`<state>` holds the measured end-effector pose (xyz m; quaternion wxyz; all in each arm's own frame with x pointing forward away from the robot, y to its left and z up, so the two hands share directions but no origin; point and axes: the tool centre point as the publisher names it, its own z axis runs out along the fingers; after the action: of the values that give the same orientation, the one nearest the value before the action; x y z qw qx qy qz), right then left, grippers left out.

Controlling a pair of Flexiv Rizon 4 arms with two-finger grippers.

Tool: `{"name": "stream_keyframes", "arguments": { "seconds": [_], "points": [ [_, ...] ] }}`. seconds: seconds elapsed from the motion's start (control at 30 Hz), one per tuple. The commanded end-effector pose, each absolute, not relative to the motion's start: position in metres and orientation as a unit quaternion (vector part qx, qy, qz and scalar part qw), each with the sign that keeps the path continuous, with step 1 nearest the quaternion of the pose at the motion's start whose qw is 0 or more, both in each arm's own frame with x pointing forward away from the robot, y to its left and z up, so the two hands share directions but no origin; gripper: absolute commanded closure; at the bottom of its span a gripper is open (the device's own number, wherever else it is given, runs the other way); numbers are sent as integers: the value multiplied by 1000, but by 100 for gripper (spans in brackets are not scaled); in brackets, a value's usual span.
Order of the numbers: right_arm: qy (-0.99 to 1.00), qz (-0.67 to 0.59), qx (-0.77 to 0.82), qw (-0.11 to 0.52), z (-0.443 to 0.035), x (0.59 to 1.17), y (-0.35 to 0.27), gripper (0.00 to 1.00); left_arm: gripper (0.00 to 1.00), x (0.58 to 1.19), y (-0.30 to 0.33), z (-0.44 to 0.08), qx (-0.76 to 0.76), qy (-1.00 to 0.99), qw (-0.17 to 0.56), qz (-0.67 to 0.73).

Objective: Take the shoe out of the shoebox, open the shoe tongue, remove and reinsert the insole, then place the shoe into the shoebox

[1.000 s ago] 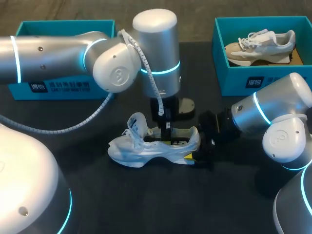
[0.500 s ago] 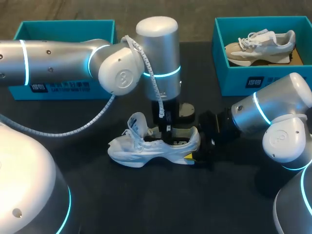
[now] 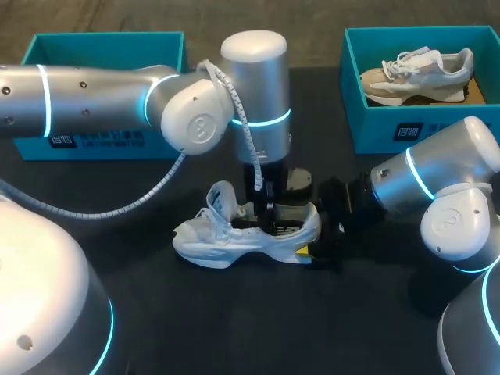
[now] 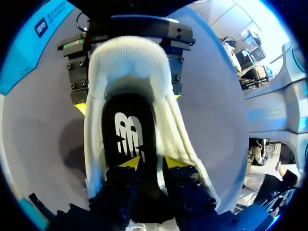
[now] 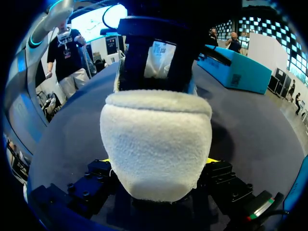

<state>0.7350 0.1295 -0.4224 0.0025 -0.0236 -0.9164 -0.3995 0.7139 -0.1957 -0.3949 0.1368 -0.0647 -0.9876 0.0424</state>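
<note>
Jaws of the left gripper (image 4: pixel 151 162) sit down inside the opening of the white shoe (image 3: pixel 234 238), over its smooth black insole (image 4: pixel 127 130) with a white mark. Whether they pinch it I cannot tell. The right gripper (image 5: pixel 159 161) has its jaws set wide and clamped on the shoe's fleecy, rounded heel from both sides.

The shoe lies on the dark matte surface (image 3: pixel 234 312), out of any box, with its toe at 9 o'clock and its heel at 3. Its knit tongue (image 3: pixel 220 197) stands up and is folded forward.

The left arm (image 3: pixel 250 101), a glossy silver cylinder, comes in from 9 o'clock and drops straight down over the shoe. The right arm (image 3: pixel 437 187) comes in from 4 o'clock, with its wrist low and slanting down.

A teal card shoebox (image 3: pixel 86 141) sits at 11 o'clock. A second box (image 3: pixel 391 125) at 1 o'clock holds a beige shoe (image 3: pixel 414 74).
</note>
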Motion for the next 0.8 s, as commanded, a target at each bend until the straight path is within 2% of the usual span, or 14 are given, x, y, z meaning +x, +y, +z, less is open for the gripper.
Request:
{"name": "stream_keyframes", "arguments": {
  "seconds": [0.03,0.33,0.47,0.6,0.7,0.8],
  "points": [
    [-917,-399,-24,2,-426,737,132,100,67,714,-196,-404,-71,-988,131,38],
    [-917,-399,-24,2,-426,737,132,100,68,713,-196,-415,-87,-988,114,50],
    [-917,-399,-24,2,-426,737,132,100,70,711,-198,-423,-89,-992,83,45],
    [-917,-399,-24,2,-426,737,132,100,65,709,-199,-430,-82,-993,68,51],
    [-917,-399,-24,2,-426,737,132,100,68,709,-199,-436,-78,-994,61,53],
    [-917,-399,-24,2,-426,737,132,100,76,709,-199,-441,-72,-995,50,53]
  ]
}}
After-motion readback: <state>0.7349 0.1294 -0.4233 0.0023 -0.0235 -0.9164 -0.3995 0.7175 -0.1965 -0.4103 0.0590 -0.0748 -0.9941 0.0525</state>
